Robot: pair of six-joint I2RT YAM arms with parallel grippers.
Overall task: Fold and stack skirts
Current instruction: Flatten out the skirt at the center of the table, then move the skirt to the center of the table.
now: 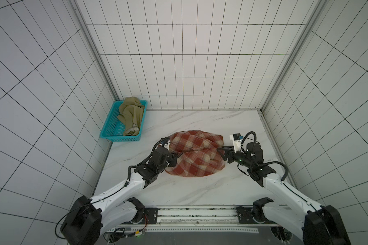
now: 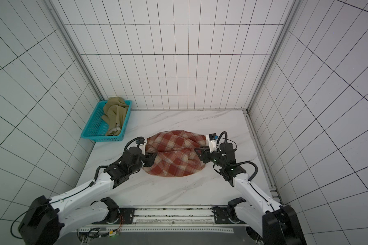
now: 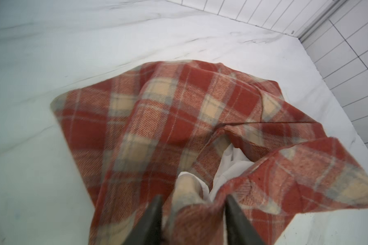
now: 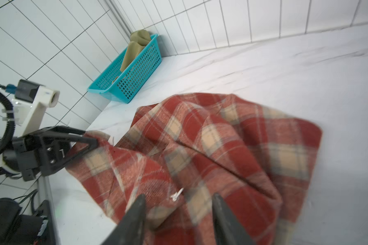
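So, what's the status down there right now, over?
Left gripper and right gripper open over cloth. Plaid skirt rumpled on table. Olive skirt heaped in basket. Nothing in the way.

place: robot lab cell | evidence: white gridded walls [image 1: 179,53], marble-look table [image 1: 189,186], aluminium frame post [image 1: 91,42]

I get both top views from high at the near edge, looking down the whole table [image 1: 189,191]. Wrist cameras sit close over the plaid skirt [image 3: 179,118], shared by all.
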